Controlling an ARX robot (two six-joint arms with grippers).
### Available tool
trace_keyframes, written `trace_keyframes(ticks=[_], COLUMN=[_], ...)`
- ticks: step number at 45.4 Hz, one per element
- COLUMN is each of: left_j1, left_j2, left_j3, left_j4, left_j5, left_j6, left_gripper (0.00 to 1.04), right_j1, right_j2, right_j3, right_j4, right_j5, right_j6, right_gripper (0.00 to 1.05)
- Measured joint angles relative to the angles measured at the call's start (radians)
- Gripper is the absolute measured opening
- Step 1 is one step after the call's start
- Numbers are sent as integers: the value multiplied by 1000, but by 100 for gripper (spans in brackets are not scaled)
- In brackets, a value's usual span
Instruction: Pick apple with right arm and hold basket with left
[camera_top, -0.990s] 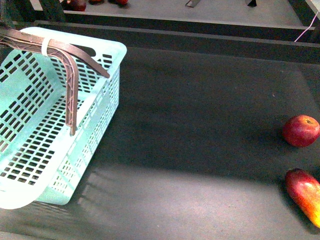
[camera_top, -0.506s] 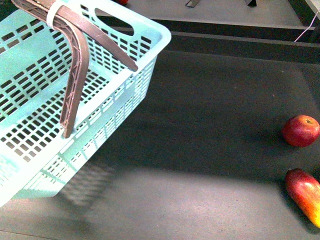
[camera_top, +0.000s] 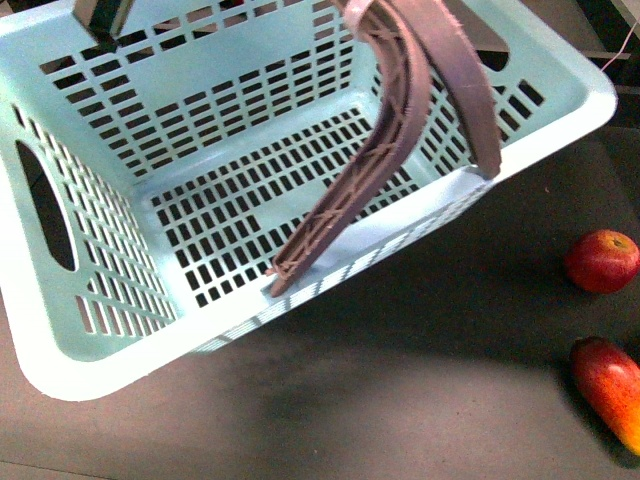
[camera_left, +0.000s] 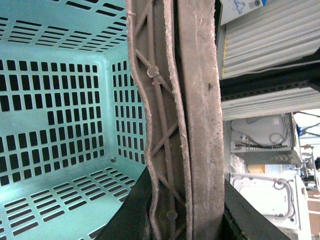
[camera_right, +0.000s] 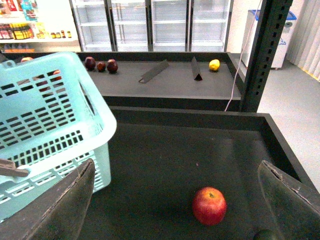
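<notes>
The large turquoise slotted plastic basket (camera_top: 40, 330) fills the front view's upper left, tilted, its mauve handles (camera_left: 195, 125) clamped in the left gripper (camera_left: 185, 220): the hold looks done. The small round red apple (camera_top: 601, 261) lies at the right edge, untouched; the right gripper (camera_right: 176, 170) is spread wide.
</notes>
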Motion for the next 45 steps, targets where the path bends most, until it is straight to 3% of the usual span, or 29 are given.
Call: trace_keyframes(ticks=[13, 45], left_j1=[-127, -131], left_j2=[47, 53], left_j3=[61, 66], left_j4=[-12, -12], left_j5=[-14, -22], left_j6=[34, 39], left_gripper=[19, 19], right_j1=[0, 2], right_j2=[0, 9], right_j3=[0, 3], right_j4=[0, -13], right_j5=[0, 12], right_j6=[0, 7], right_gripper=[96, 96])
